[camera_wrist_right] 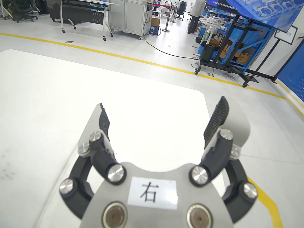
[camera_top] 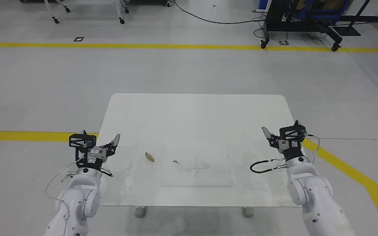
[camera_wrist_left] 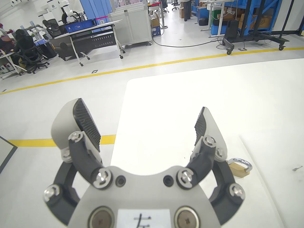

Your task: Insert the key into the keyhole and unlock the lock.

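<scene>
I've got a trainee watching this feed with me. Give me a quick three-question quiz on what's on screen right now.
1. True or false: the left gripper is shut on the padlock.
2. Fill in: the right gripper has its jaws ____.
3. The key is: A) inserted in the padlock, B) lying on the table apart from the padlock, C) held by a gripper.

Key
1. False: it is open and empty, and the padlock lies on the table beside it.
2. Open.
3. B.
</scene>
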Robot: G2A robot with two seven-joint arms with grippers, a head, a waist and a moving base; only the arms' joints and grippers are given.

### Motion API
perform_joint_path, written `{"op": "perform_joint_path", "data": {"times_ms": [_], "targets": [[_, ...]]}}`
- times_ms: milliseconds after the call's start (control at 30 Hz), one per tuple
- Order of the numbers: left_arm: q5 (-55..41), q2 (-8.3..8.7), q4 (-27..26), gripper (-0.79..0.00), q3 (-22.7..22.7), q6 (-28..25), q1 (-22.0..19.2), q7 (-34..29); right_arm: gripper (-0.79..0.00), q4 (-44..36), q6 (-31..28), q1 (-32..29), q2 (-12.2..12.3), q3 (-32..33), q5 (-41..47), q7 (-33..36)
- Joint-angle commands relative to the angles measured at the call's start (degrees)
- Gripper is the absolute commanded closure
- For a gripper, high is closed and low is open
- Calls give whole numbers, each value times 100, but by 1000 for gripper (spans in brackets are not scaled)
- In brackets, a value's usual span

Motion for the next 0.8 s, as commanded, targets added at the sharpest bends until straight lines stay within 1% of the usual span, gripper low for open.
{"op": "perform_joint_path", "data": {"times_ms": [0, 367, 500, 700, 767], "targets": [[0, 0, 0, -785, 0, 0, 0, 0, -785, 0, 0, 0, 0, 0, 0, 0], [0, 0, 0, -785, 0, 0, 0, 0, -785, 40, -69, 30, -5, -38, 0, 14], [0, 0, 0, -785, 0, 0, 0, 0, -785, 87, -600, 189, -14, -356, -34, 213], [0, 0, 0, -785, 0, 0, 0, 0, -785, 178, -1062, 528, -75, -1224, -429, 443], [0, 0, 0, -785, 0, 0, 0, 0, -785, 285, -1618, 669, -88, -1504, -304, 405]]}}
